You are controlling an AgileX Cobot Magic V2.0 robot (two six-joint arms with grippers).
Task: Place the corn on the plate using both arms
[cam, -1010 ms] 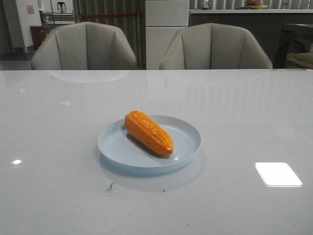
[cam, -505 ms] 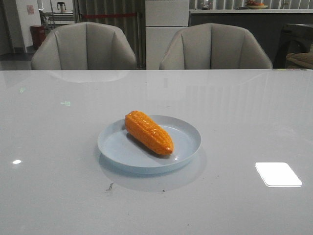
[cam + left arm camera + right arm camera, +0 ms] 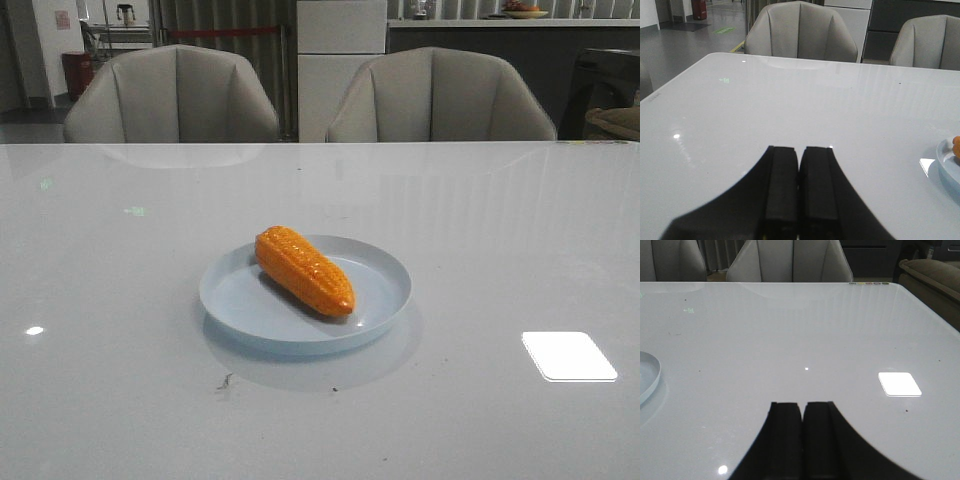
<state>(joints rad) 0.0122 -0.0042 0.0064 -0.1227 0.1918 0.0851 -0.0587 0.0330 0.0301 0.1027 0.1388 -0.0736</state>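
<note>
A: Nearest to us, the left black gripper with dark jaws (image 3: pixel 799 192) has its two pads pressed flat together, nothing between them. The right black gripper (image 3: pixel 802 432) is the same: jaws closed on air, over the glossy white tabletop (image 3: pixel 120 400).

B: And neither shows in the front view, so we judge that both arms sit pulled back toward our own edge of the table.

A: Further out, in the middle of the table, the orange-yellow corn cob with its rows of bumpy kernels (image 3: pixel 303 270) lies on the round pale-blue plate with the low rim (image 3: pixel 380 300). Its long axis runs diagonally, thick end back-left, tapered tip front-right, all of it within the rim.

B: So from our left gripper the corn is ahead and to the right; from our right gripper, ahead and to the left. Which is nearer we cannot tell: each wrist view catches only an edge of the plate (image 3: pixel 947 160), (image 3: pixel 649 375).

A: The left wrist view also shows a sliver of orange (image 3: pixel 956 145); the right one shows plate and no corn. Only the front view gives the whole cob.

B: Farthest off are two grey upholstered chairs (image 3: pixel 172 95). To us the placing looks done.
</note>
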